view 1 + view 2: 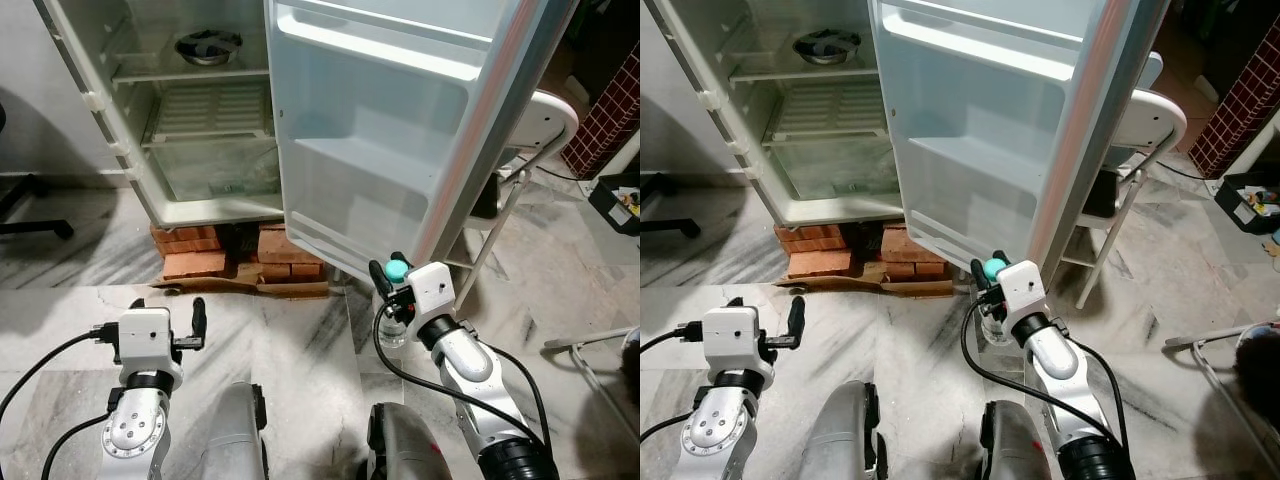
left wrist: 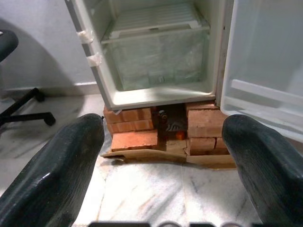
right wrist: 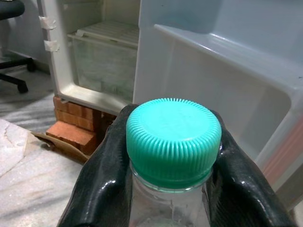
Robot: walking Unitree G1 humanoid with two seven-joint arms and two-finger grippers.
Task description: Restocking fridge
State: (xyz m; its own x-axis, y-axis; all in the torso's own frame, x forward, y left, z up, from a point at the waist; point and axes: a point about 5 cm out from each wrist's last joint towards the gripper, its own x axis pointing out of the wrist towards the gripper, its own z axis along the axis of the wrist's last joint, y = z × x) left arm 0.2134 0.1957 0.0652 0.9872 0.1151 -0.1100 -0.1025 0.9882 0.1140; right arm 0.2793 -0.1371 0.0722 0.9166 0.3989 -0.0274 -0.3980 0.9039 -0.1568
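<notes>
Bottle (image 3: 170,156) of clear plastic with a teal cap (image 1: 397,269) sits upright in the right gripper (image 1: 392,285), whose two black fingers (image 3: 102,184) press against its neck from either side, just under the cap's ribbed edge. The gripper holds it low over the marble floor (image 1: 290,330), just before the lower corner of the open fridge door (image 1: 390,130). The door swings out toward the robot, and its white inner shelves (image 1: 380,160) stand bare.

The fridge (image 1: 130,120) itself is to the left of the door, its cavity open. A dark round bowl (image 1: 208,46) rests on an upper shelf; below that is a white wire rack (image 1: 212,110), and under it a clear drawer (image 2: 158,59) at the bottom. The cabinet stands on stacks of red bricks (image 1: 195,250), with a torn strip of cardboard (image 1: 250,287) lying on the floor at their foot.

The left gripper (image 1: 165,315) is held out low on the robot's left, well apart from the bottle, with its fingers (image 2: 52,170) spread wide and nothing between them. Through that gap the left wrist view looks at the bricks and the fridge's bottom edge.

Behind the door on the right stands a white folding chair (image 1: 535,125). A black office chair base (image 1: 30,205) is at the far left, and a dark box (image 1: 618,200) lies on the floor at the far right beside a brick wall (image 1: 605,110).
</notes>
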